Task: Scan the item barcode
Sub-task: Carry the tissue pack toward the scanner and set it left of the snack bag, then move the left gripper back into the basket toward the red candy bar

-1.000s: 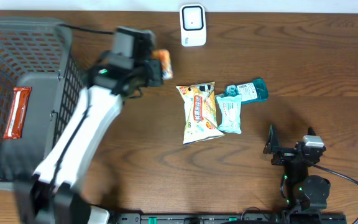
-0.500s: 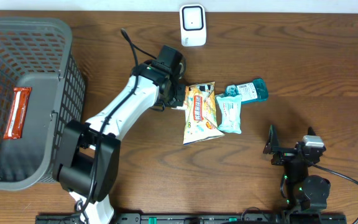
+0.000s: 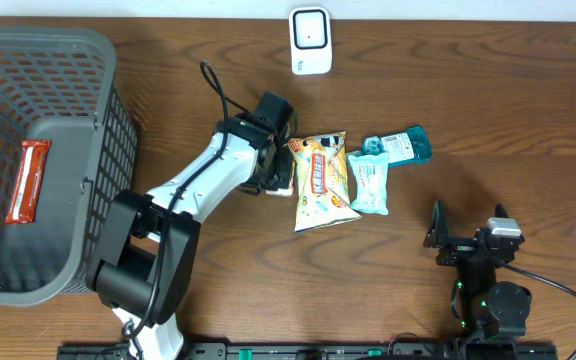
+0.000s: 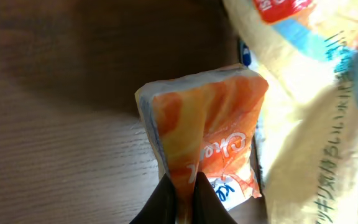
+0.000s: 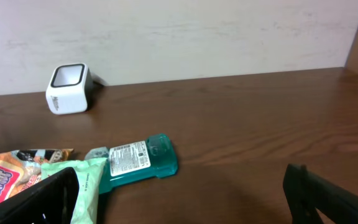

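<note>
**Overhead: orange packet pinched low beside the snacks, well short of the scanner**

Your left claw (image 4: 182,198) is squeezed narrow on one thin edge of the orange packet (image 4: 205,134). The packet sits low over the tabletop (image 3: 488,110), just beside the yellow snack bag (image 3: 321,182) and apparently brushing it. The white scanner (image 3: 309,40) stands well apart, at the far edge. Your right claw (image 3: 466,235) rests near the front edge with its jaws wide, holding nothing.

The likeliest trouble is the grip. You have only a sliver of crinkly wrapper, so a quick lift or swing toward the scanner could let the packet twist or slide free. Rising this close to the snack bag may also drag that bag along and shove its neighbours. No barcode shows on the face the wrist camera sees, so you cannot tell which side carries it. Present the wrong side, or a creased one, and the scanner will likely read nothing.
</note>
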